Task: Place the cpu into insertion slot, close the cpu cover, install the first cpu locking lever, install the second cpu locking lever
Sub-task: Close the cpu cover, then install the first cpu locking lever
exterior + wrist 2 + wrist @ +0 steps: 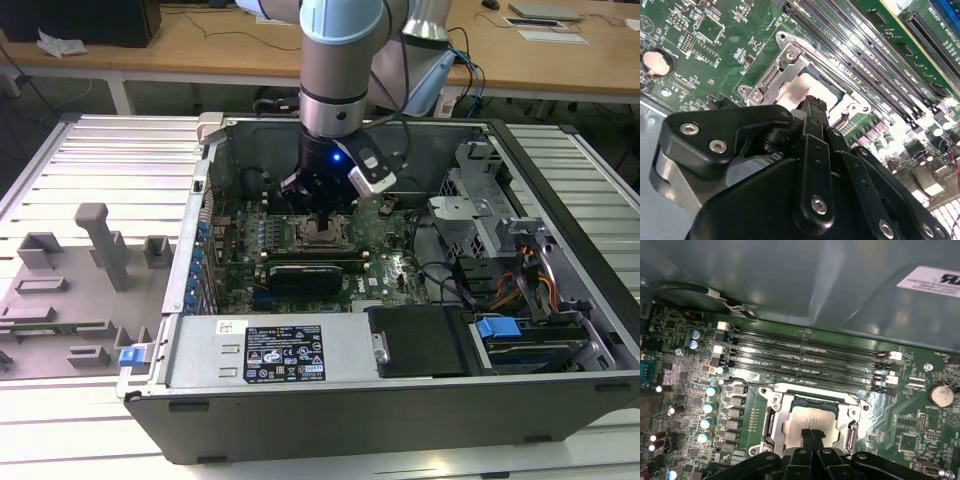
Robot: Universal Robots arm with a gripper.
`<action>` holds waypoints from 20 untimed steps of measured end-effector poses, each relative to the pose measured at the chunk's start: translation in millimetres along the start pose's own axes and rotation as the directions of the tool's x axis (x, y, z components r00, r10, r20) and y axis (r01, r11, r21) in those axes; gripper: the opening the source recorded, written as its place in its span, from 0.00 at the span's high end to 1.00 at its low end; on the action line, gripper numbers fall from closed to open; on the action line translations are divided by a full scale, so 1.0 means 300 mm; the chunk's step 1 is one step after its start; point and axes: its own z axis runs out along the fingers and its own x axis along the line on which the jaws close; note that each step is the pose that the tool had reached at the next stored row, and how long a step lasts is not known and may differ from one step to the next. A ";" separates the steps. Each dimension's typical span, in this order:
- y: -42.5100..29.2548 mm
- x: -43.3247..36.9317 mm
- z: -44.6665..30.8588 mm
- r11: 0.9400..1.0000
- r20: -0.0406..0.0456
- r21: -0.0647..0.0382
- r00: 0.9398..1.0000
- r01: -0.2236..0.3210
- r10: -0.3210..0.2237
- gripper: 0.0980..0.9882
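The cpu (807, 416), a pale square chip, lies flat in the insertion slot (325, 238) on the green motherboard. The silvery cpu cover (774, 420) lies down around it, its window framing the chip. In both wrist views my gripper (810, 432) is shut, its two black fingertips pressed together and resting on or just above the chip's top, with nothing between them. In the second wrist view the gripper (812, 102) meets the cpu (792, 90) at the edge of the cover (790, 62). A thin wire locking lever (735, 381) ends in a hook beside the socket.
Long black memory slots (810, 357) run close behind the socket. Capacitors (710, 407) stand to one side and a coin battery (942, 395) to the other. The case holds a black card (305, 272), a power supply (270, 350) and a drive cage (480, 200). Grey fixtures (95, 250) stand outside.
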 end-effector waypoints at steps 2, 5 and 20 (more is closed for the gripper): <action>0.001 0.000 -0.018 1.000 0.000 0.000 1.000 -0.013 0.013 0.99; 0.001 -0.001 -0.043 0.999 0.001 0.001 0.999 -0.033 0.033 0.99; 0.003 -0.001 -0.079 0.998 0.002 0.001 0.998 -0.063 0.063 0.99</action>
